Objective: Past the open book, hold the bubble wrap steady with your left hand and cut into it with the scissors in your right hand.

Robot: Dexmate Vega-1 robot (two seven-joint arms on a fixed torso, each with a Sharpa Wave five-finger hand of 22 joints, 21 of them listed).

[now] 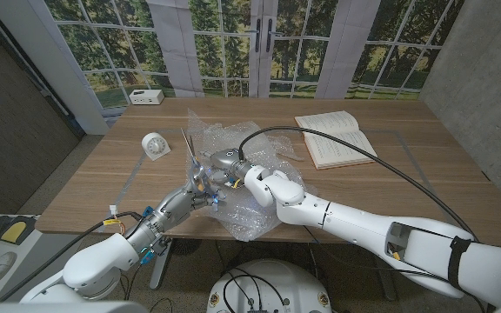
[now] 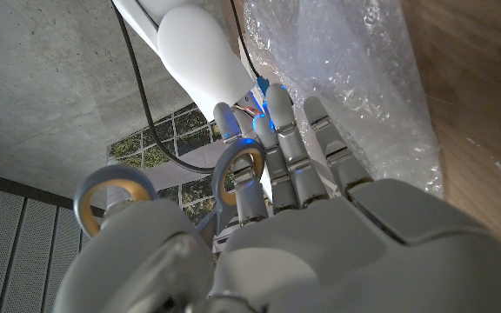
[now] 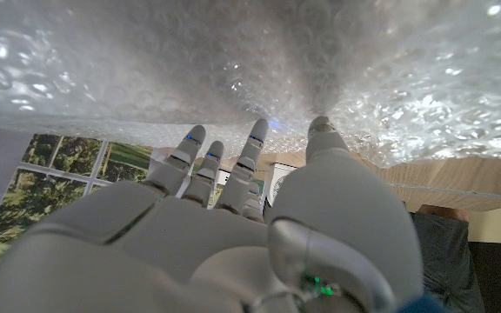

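Clear bubble wrap [image 1: 252,211] lies crumpled at the table's middle, left of the open book [image 1: 333,137]. The scissors [image 1: 188,144] have grey handles with yellow-lined loops [image 2: 111,196] and blades pointing up and away. My left hand [image 1: 183,200] holds them, fingers [image 2: 278,148] through a loop, close against the wrap [image 2: 355,78]. My right hand [image 1: 231,165] sits in the middle of the wrap, just past the scissors. Its fingertips [image 3: 255,135] and thumb push into the sheet [image 3: 233,61], not yet gripping it.
A small white clock [image 1: 155,145] stands left of the wrap. A white box [image 1: 146,96] sits at the table's far left edge by the window. A black cable [image 1: 355,149] arcs over the book from my right arm [image 1: 355,217].
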